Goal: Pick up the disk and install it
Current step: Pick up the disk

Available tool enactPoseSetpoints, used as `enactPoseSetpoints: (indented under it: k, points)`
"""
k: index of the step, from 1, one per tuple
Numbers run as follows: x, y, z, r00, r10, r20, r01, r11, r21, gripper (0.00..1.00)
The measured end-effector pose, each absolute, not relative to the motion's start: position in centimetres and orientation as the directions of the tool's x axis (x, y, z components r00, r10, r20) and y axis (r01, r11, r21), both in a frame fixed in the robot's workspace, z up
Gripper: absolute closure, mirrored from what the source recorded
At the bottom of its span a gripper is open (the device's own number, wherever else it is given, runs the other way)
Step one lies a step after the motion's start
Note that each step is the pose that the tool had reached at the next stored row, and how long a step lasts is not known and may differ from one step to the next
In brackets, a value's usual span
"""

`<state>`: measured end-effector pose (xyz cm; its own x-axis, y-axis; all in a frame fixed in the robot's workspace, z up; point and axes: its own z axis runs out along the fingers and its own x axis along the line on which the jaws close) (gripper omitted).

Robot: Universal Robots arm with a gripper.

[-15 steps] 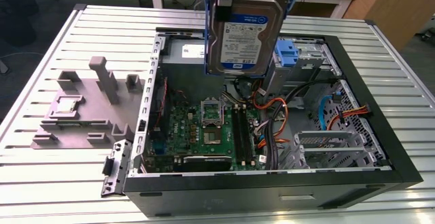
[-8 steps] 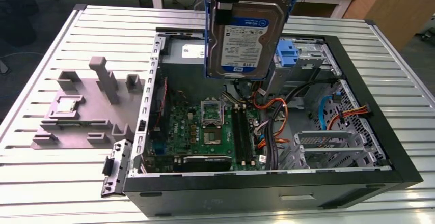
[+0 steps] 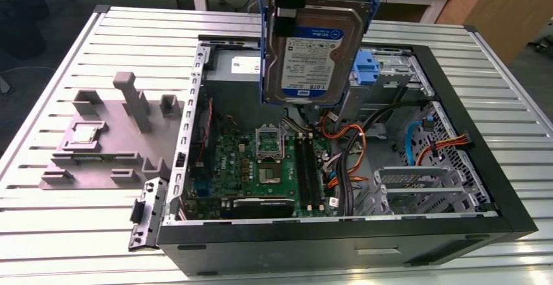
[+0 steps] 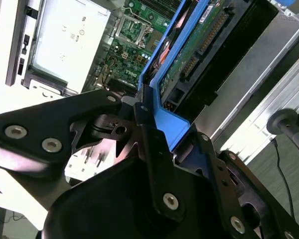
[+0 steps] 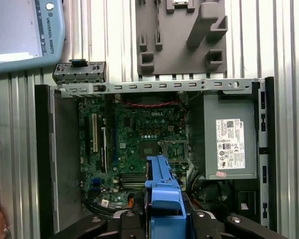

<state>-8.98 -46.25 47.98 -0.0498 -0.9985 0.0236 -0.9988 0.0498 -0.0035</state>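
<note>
Black gripper point(image 4: 148, 112) pinching the silver rectangular disk point(image 3: 315, 55) by its blue plastic bracket point(image 4: 170, 125) over the open black computer case point(image 3: 346, 249): steer it square, you, clear of orange cables point(image 3: 350, 139).

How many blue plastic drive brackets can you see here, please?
2. One bracket frames the silver labelled hard drive above the black computer case; a bare bracket sits in its drive bay. More may be hidden.
</note>
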Motion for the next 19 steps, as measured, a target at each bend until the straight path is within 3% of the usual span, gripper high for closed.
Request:
enactPoseSetpoints:
  k: [19]
  points:
    - [-9.0, -48.4, 47.9, -0.050, -0.998, 0.025, -0.999, 0.050, -0.004, 0.63]
